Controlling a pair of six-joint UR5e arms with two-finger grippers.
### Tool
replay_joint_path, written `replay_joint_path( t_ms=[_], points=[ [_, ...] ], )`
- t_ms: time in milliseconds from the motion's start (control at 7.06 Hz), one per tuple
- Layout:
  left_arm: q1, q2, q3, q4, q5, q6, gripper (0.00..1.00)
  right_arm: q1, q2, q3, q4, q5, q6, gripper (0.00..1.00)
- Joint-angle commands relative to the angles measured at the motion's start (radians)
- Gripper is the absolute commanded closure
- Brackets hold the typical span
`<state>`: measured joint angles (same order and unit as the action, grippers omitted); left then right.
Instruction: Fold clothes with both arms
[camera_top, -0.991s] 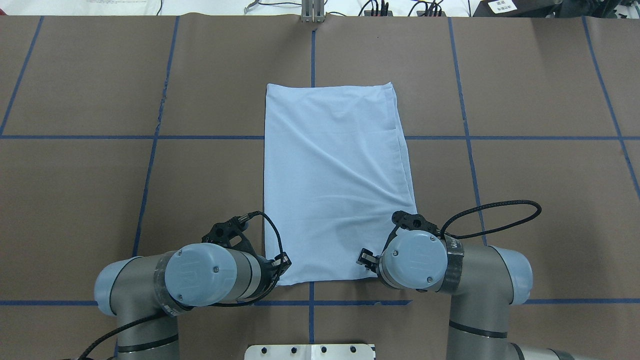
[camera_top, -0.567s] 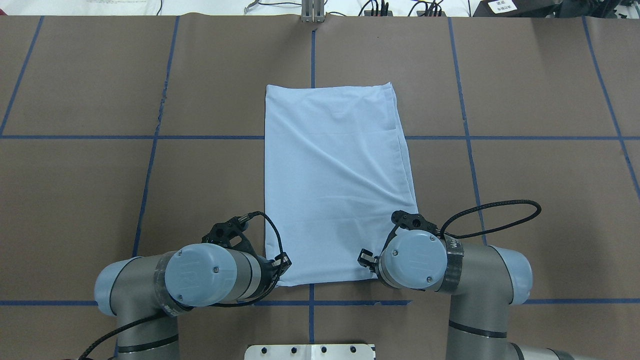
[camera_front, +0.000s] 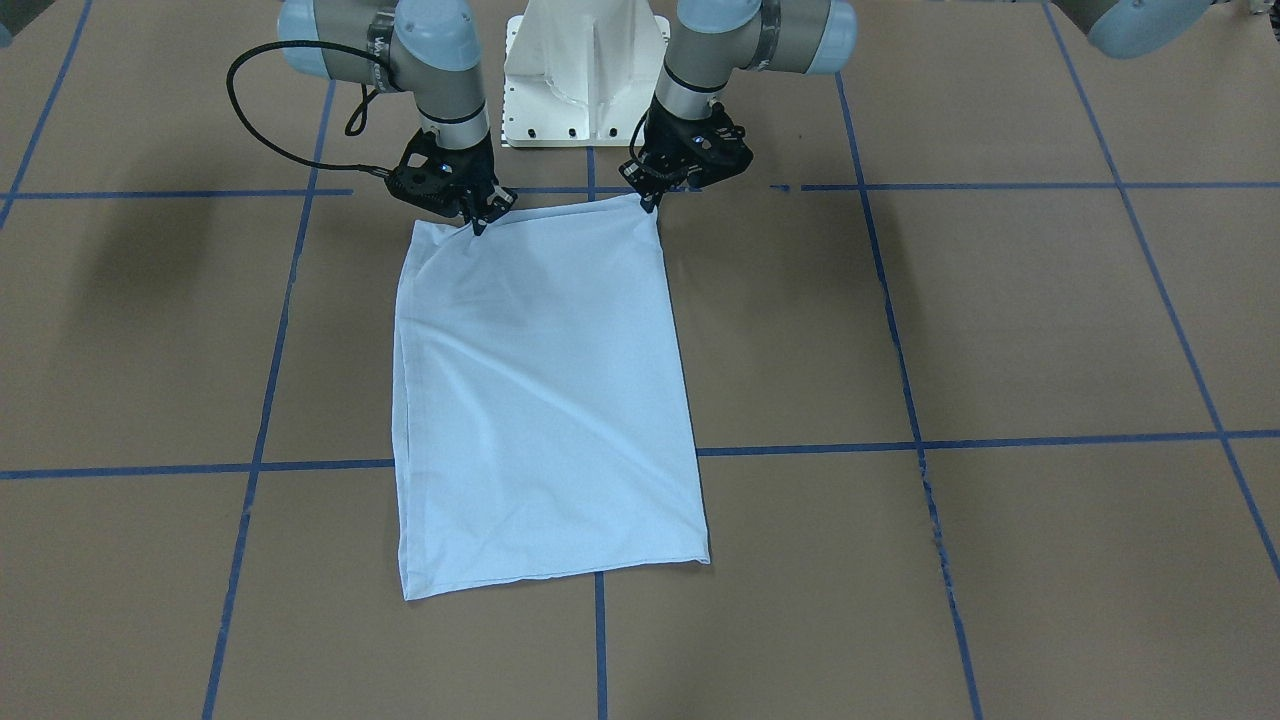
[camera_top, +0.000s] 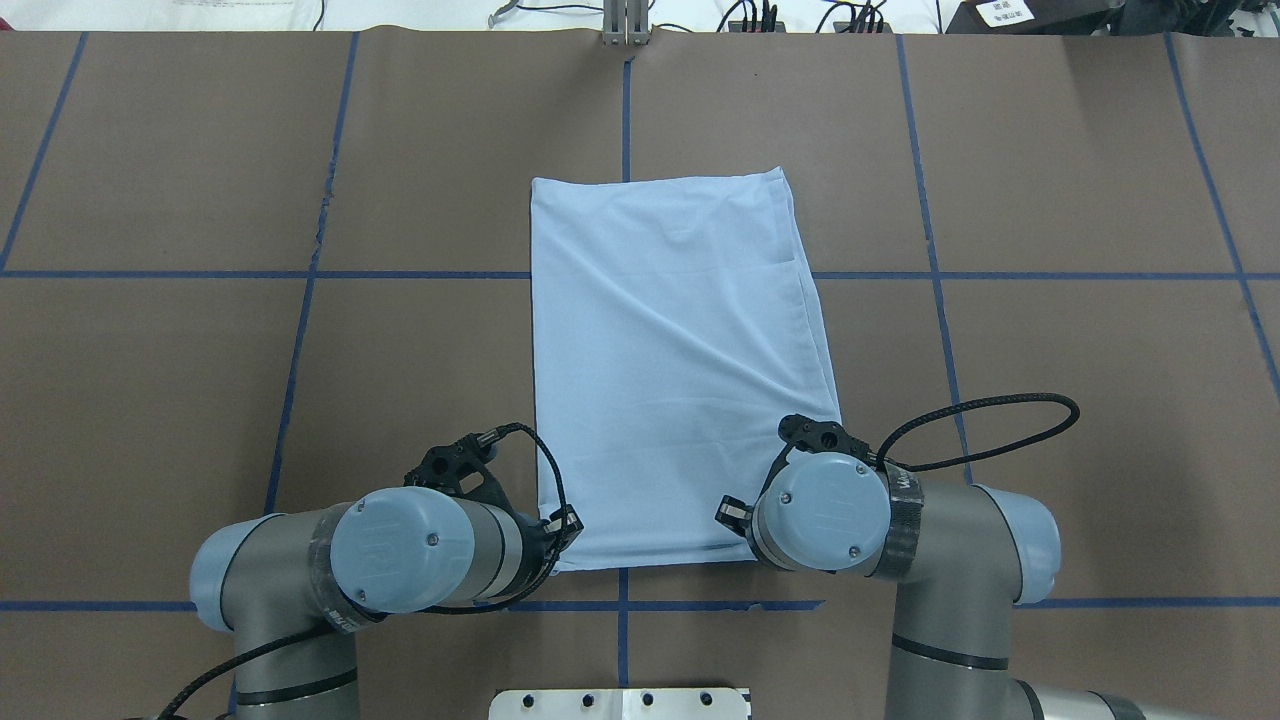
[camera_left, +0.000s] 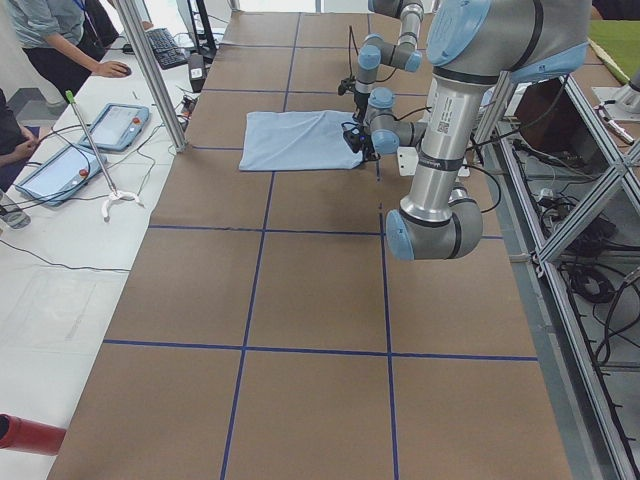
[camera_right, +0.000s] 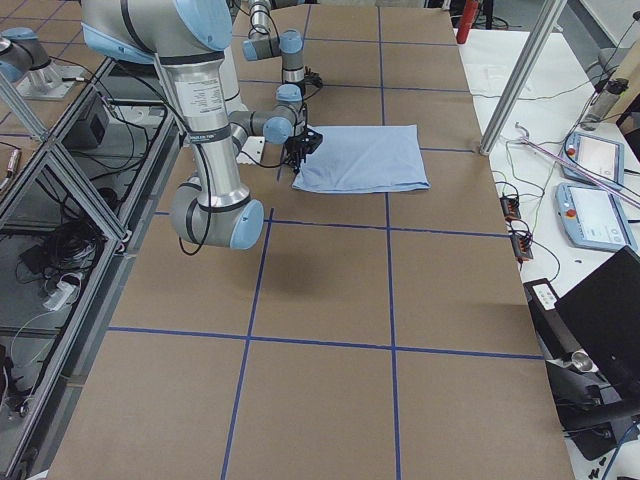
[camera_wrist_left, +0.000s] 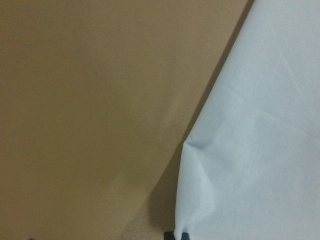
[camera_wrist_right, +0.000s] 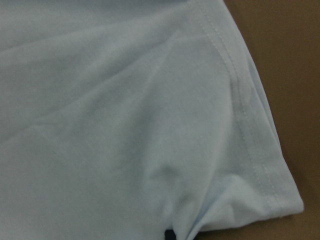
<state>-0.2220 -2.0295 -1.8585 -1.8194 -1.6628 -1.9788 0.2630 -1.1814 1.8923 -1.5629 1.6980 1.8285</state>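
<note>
The light blue T-shirt lies folded into a tall rectangle in the middle of the brown table, with no print showing. My left gripper is shut on its near-left corner. My right gripper is closing on the near edge close to the near-right corner. The left wrist view shows the cloth creased down toward the fingertips at the bottom. In the right wrist view the hemmed cloth bunches in the same way. The pinched near edge is raised slightly off the table.
The white pedestal base stands just behind both grippers. Blue tape lines grid the brown table cover. A side table holds tablets beside a metal pole, and a person stands there.
The shirt's far edge has slid slightly toward the robot. The right wrist has shifted a little to the left, and the near edge has stayed nearly straight between the grippers.
</note>
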Motion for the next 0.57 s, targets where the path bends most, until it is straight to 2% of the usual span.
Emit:
replay_joint_path(
  t_ms=[0, 425],
  points=[
    [0.000, 0.000, 0.004, -0.001, 0.000, 0.000, 1.00, 0.012, 0.011, 0.001, 0.001, 0.000, 0.000, 1.00],
    [-0.002, 0.014, -0.031, 0.005, 0.000, 0.000, 1.00, 0.013, 0.026, 0.007, 0.012, 0.000, 0.006, 1.00]
  ],
)
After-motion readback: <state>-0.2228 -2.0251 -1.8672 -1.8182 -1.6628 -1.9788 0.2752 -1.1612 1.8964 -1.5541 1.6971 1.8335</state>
